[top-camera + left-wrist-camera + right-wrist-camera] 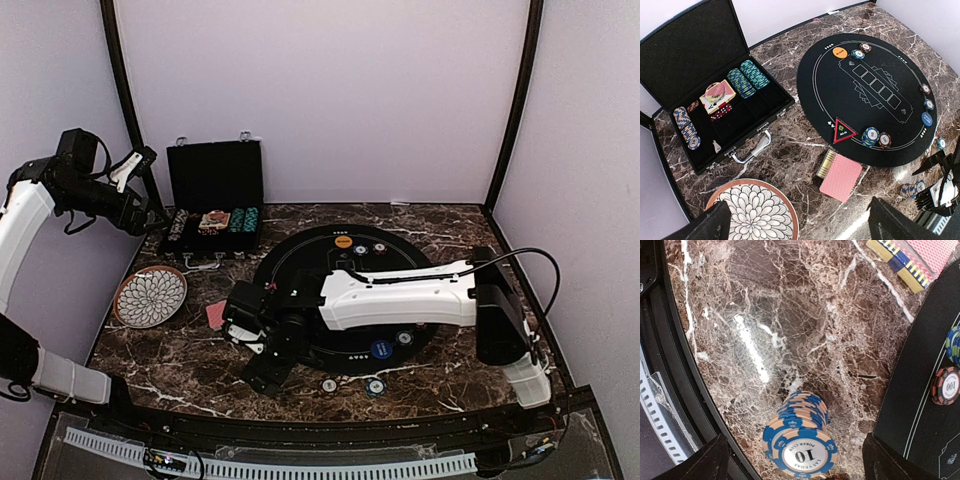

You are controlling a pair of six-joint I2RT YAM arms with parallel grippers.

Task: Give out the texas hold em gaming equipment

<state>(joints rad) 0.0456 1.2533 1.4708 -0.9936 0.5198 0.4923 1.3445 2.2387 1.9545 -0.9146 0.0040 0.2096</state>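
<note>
The right gripper [262, 375] is wide open around a stack of blue-and-peach 10 chips [800, 440] on the near marble table [790, 315] — not touching it. The left gripper [138, 163] is open too, raised far left.

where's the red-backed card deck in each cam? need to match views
Top external: red-backed card deck lies on the marble, just left of the round black mat.
Left wrist: lower middle, just off the mat's edge.
Right wrist: top right corner, cut off by the frame.
Shared landmark: the mat's curved edge beside the deck; in the right wrist view it runs down the right side.
</note>
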